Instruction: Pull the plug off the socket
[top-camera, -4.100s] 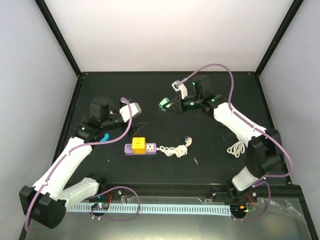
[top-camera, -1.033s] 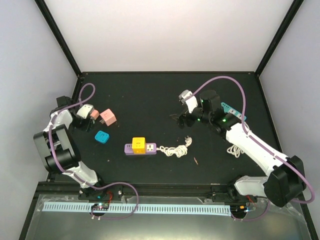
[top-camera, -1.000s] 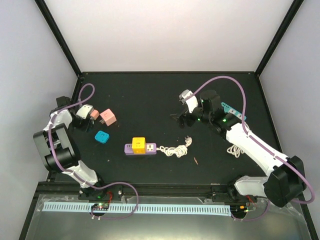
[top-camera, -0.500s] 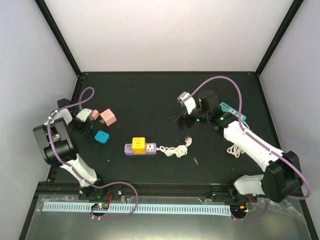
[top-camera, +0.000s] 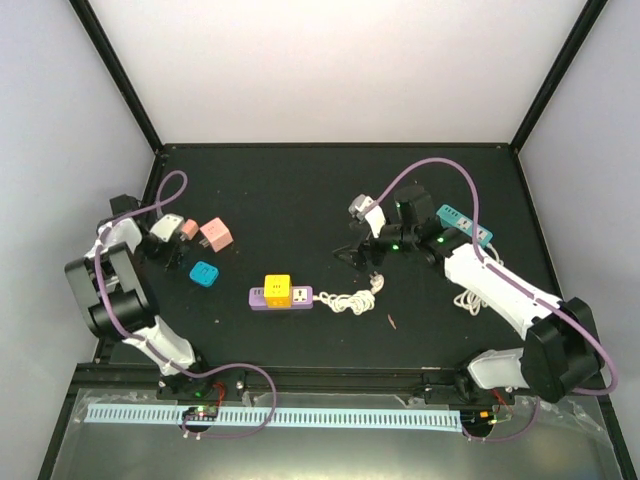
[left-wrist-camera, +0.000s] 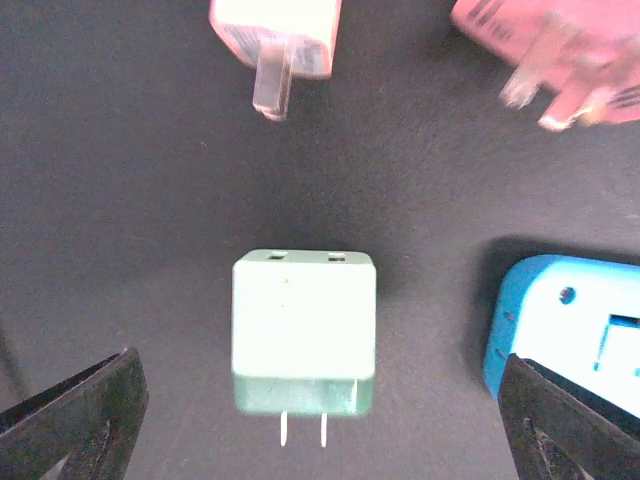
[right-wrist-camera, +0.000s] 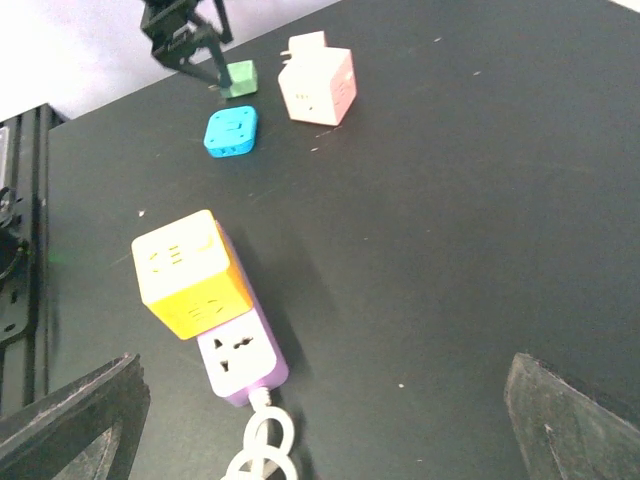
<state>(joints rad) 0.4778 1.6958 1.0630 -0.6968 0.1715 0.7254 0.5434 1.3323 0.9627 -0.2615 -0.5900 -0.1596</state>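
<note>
A yellow cube plug (top-camera: 277, 287) sits plugged into the purple socket strip (top-camera: 300, 298) at the table's middle, also seen as the yellow plug (right-wrist-camera: 190, 272) on the strip (right-wrist-camera: 240, 355) in the right wrist view. My right gripper (top-camera: 362, 256) hangs open just right of the strip, above its white cord (top-camera: 350, 298), holding nothing. My left gripper (top-camera: 155, 243) is at the far left, open. A green plug (left-wrist-camera: 304, 330) lies loose on the table between its fingertips (left-wrist-camera: 80, 410), prongs toward the bottom of the left wrist view.
Beside the green plug lie a blue adapter (top-camera: 205, 273), a pink cube (top-camera: 215, 234) and a pale pink plug (left-wrist-camera: 275, 30). A teal power strip (top-camera: 462, 222) and a coiled white cable (top-camera: 470, 297) lie at the right, under the right arm.
My left gripper has opened and let go of the green plug, which now rests on the table. The right gripper has moved down and left toward the strip's cord.
</note>
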